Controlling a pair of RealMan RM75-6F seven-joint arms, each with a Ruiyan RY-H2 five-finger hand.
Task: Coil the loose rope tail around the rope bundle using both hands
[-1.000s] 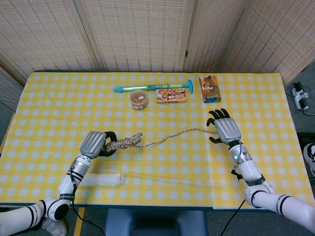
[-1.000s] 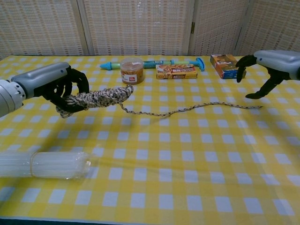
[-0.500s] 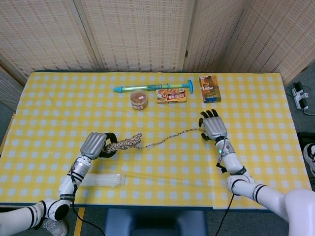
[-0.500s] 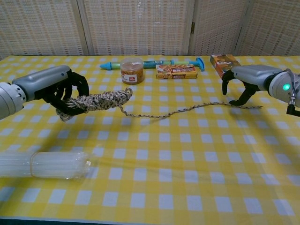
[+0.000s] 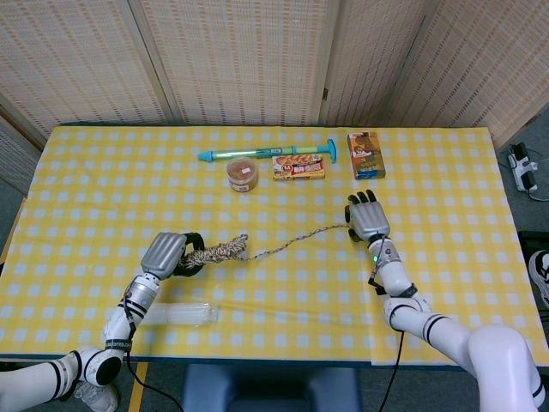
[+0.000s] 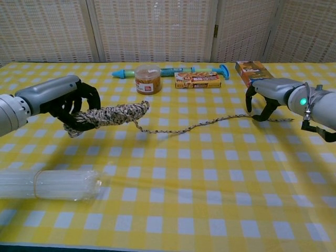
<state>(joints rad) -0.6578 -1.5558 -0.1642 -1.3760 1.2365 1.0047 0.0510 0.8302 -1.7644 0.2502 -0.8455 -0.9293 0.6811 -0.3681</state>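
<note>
1. Since 1.0 s ago: right hand (image 6: 268,94) shifted inward and lowered onto the far end of the tail (image 6: 210,123); bundle (image 6: 113,113) tipped slightly flatter in the left hand (image 6: 65,100).
2. Left hand: fingers clamped around the near end of the bundle, holding it just above the table (image 6: 210,184).
3. Right hand: fingers curled down over the tail end, thumb and fingers on either side of it. Cannot tell whether closed on the rope or only hovering around it.
4. Tail position: runs from the bundle's free end across the cloth to the right hand, lying slack and nearly straight in head view (image 5: 296,240).
5. Progress, as judged: bundle secured; tail not yet wrapped, no turn visible around the bundle. Remaining: confirm grip on the tail end, carry it to the bundle, lay successive turns.
6. Other items: clear plastic-wrapped pack lying flat near the front edge; jar (image 6: 147,79), syringe (image 6: 173,71), flat packet (image 6: 197,80) and box (image 6: 251,72) along the far side.
7. Writing: printed labels present on jar, packet and box; too small to read.
</note>
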